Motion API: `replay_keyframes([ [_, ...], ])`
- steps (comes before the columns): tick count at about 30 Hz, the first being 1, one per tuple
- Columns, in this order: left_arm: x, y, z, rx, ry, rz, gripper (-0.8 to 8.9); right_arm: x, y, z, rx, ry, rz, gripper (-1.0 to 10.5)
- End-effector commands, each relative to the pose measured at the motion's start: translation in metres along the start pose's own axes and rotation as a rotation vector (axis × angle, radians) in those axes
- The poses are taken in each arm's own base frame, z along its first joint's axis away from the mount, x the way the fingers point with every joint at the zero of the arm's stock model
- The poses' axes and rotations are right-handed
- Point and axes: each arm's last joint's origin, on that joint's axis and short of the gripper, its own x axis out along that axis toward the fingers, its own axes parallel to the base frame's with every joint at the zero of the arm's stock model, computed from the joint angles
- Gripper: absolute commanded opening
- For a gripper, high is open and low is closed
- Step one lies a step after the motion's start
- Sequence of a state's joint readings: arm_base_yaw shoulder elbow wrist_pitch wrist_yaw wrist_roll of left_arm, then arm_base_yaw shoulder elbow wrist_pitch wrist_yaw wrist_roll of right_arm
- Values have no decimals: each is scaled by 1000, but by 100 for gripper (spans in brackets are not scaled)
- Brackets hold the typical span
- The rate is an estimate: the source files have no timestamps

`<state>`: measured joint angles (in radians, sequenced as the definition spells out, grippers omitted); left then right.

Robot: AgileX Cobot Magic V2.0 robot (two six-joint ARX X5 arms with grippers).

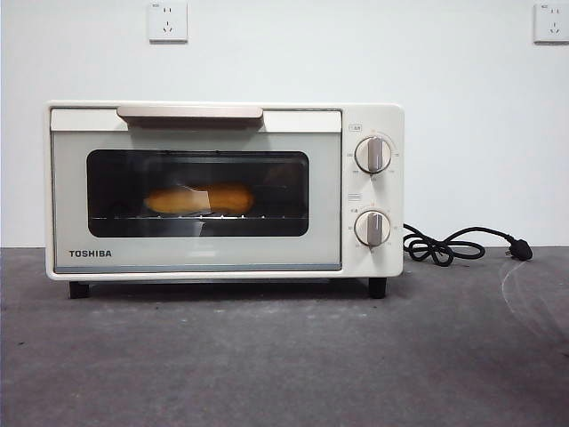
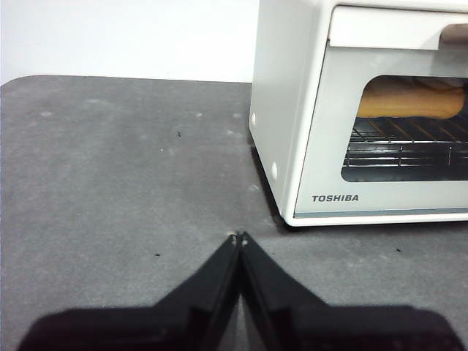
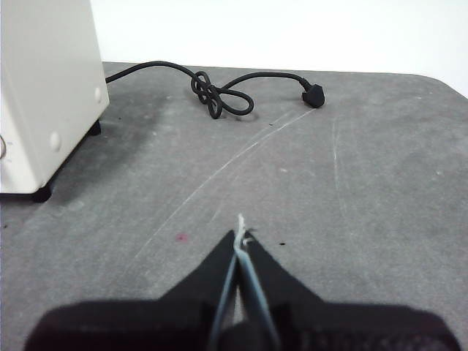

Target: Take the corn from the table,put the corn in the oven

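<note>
Above the table (image 1: 284, 356), both grippers hover clenched and empty while the corn (image 1: 199, 198) lies inside the closed oven (image 1: 222, 189).

Nearest in each wrist view, the left gripper (image 2: 238, 238) and the right gripper (image 3: 240, 235) have their jaws pressed together on nothing, each low over bare grey tabletop to one side of the oven; neither shows in the front view. Beyond the left gripper stands the oven's front corner, and beyond the right gripper its other side wall. Behind the dark glass door (image 1: 197, 193) the corn lies lengthwise on the wire rack (image 2: 406, 142). The handle (image 1: 190, 112) runs along the door's top, with two knobs (image 1: 372, 154) beside it. Farther back, the black cord (image 1: 444, 245) lies looped on the table, its plug (image 1: 520, 252) near the white wall (image 1: 356, 53), which carries two sockets (image 1: 167, 21).
</note>
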<state>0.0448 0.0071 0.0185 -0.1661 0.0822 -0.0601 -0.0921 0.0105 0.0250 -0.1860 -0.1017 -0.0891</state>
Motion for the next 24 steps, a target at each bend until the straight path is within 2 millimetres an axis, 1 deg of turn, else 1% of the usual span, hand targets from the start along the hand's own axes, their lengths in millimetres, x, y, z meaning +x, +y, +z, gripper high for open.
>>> replay_keyframes([
  [1, 1, 0, -2, 4, 9, 0, -3, 1, 0, -2, 10, 1, -3, -11],
  [24, 1, 0, -3, 4, 17, 0, -3, 1, 0, -2, 10, 1, -3, -11],
])
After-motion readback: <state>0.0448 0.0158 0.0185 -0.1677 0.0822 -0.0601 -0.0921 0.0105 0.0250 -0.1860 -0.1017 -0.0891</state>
